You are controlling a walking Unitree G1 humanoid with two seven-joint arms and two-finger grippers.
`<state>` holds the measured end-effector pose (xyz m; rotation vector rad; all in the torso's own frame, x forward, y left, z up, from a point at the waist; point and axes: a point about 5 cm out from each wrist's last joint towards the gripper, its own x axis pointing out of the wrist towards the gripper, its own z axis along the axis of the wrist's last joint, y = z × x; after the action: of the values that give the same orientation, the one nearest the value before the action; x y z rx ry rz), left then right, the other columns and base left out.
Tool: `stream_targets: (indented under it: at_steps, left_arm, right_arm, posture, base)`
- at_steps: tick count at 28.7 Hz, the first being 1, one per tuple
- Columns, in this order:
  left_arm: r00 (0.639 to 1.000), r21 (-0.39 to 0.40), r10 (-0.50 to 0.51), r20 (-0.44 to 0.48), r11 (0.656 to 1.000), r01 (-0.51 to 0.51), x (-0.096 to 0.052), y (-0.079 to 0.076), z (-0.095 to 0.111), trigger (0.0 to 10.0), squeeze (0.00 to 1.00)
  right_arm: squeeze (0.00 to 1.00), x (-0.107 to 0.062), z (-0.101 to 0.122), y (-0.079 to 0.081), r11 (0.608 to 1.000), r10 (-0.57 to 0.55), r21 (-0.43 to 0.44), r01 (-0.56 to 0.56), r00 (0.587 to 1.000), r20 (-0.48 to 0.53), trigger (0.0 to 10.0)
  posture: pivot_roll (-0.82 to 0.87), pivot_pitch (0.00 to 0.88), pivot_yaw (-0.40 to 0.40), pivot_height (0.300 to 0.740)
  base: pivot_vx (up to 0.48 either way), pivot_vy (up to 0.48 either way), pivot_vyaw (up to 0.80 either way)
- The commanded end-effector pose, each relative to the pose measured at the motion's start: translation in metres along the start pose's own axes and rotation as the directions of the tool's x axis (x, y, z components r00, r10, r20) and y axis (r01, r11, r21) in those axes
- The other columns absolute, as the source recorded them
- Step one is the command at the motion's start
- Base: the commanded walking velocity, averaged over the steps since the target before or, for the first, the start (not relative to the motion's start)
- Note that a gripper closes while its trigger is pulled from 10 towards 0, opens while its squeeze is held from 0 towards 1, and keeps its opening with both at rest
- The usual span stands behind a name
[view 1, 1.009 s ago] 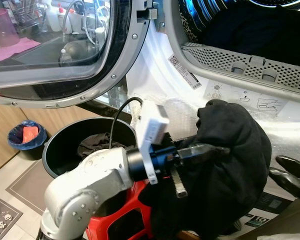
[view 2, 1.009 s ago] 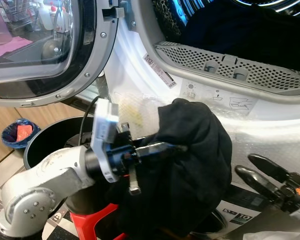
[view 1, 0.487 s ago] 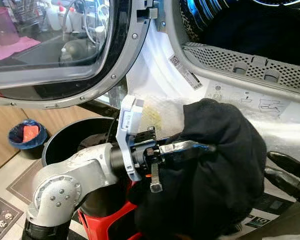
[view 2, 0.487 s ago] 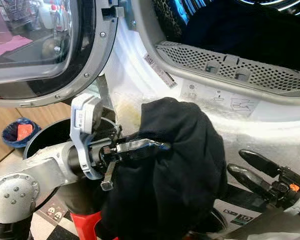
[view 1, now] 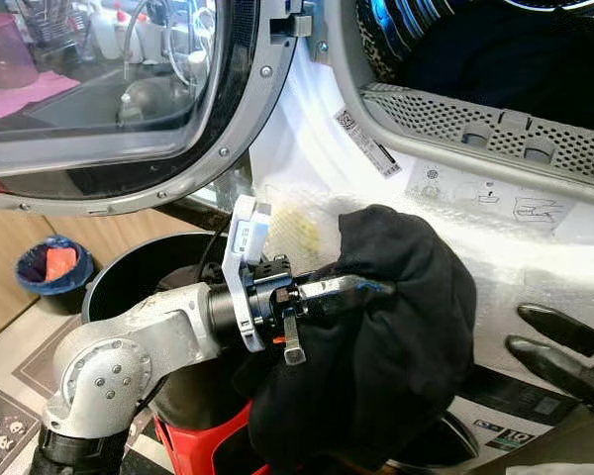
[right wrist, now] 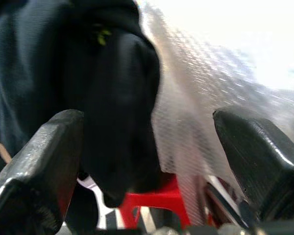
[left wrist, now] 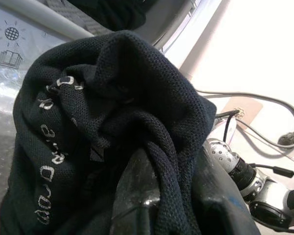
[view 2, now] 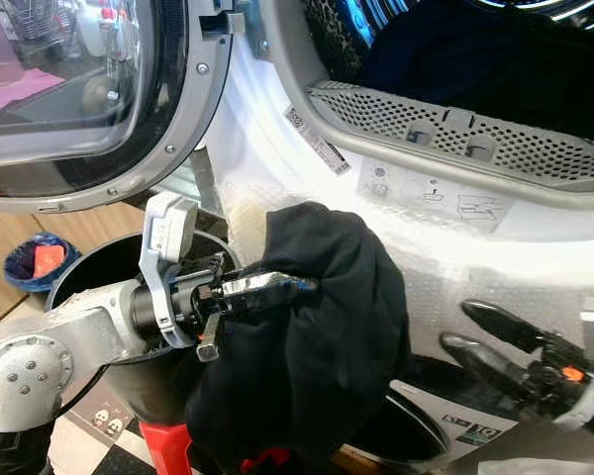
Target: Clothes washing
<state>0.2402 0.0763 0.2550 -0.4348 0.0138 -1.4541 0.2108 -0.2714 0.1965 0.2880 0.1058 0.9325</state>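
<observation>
At far left, one small blue bin (view 1: 51, 269) stands on the floor beside a round black laundry tub (view 1: 129, 282). The left end effector (view 1: 361, 292), pointing rightward, is clamped on one bunched black knit garment (view 1: 386, 346), which hangs long axis vertical below the white machine's open drum (view 1: 495, 69), over the tub's right edge. The round glass door (view 1: 109, 89) stands swung left. At right, the right end effector (view 1: 549, 346) is spread wide, just beside the garment, holding nothing.
</observation>
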Motion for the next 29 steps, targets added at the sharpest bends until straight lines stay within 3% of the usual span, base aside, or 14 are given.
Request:
stream_targets:
  at_steps: [1, 6, 13, 22, 24, 29]
  left_arm:
    - [1.0, 0.039, -0.026, 0.013, 0.999, 0.025, 0.006, -0.002, 0.005, 10.0, 0.0]
    - [1.0, 0.034, -0.011, 0.016, 0.999, 0.011, 0.006, 0.003, 0.005, 10.0, 0.0]
    - [0.999, 0.034, 0.005, 0.034, 0.999, -0.006, -0.001, 0.003, 0.011, 10.0, 0.0]
    - [0.999, 0.046, -0.023, 0.028, 0.999, 0.022, 0.013, 0.006, 0.009, 10.0, 0.0]
    - [0.999, 0.051, -0.038, 0.024, 0.998, 0.036, 0.019, 0.007, 0.009, 10.0, 0.0]
    - [0.998, 0.048, -0.061, 0.03, 0.997, 0.06, 0.031, 0.01, 0.007, 10.0, 0.0]
  right_arm:
    - [1.0, 0.007, 0.002, 0.008, 0.999, 0.048, -0.008, -0.048, 0.999, -0.003, 10.0]
    - [1.0, 0.008, 0.001, 0.016, 0.995, 0.096, 0.001, -0.096, 0.995, -0.016, 10.0]
    - [1.0, 0.003, 0.001, 0.018, 0.997, 0.081, -0.003, -0.081, 0.996, -0.028, 10.0]
    - [1.0, 0.022, -0.003, 0.031, 0.991, 0.136, -0.013, -0.137, 0.99, -0.023, 10.0]
    - [0.0, 0.026, -0.004, 0.037, 0.986, 0.168, -0.011, -0.168, 0.985, -0.029, 10.0]
    - [0.0, 0.033, -0.004, 0.045, 0.979, 0.205, -0.012, -0.205, 0.978, -0.03, 10.0]
  posture:
    - [0.01, 0.158, -0.013, 0.74]
    - [0.01, 0.165, -0.009, 0.74]
    - [0.01, 0.172, -0.002, 0.74]
    - [0.01, 0.174, 0.001, 0.74]
    - [0.0, 0.176, 0.003, 0.74]
    - [0.0, 0.181, 0.007, 0.74]
  base:
    - [0.0, 0.0, 0.0]
    - [0.0, 0.0, 0.0]
    - [0.0, 0.0, 0.0]
    - [0.0, 0.0, 0.0]
    - [0.0, 0.0, 0.0]
    - [0.0, 0.0, 0.0]
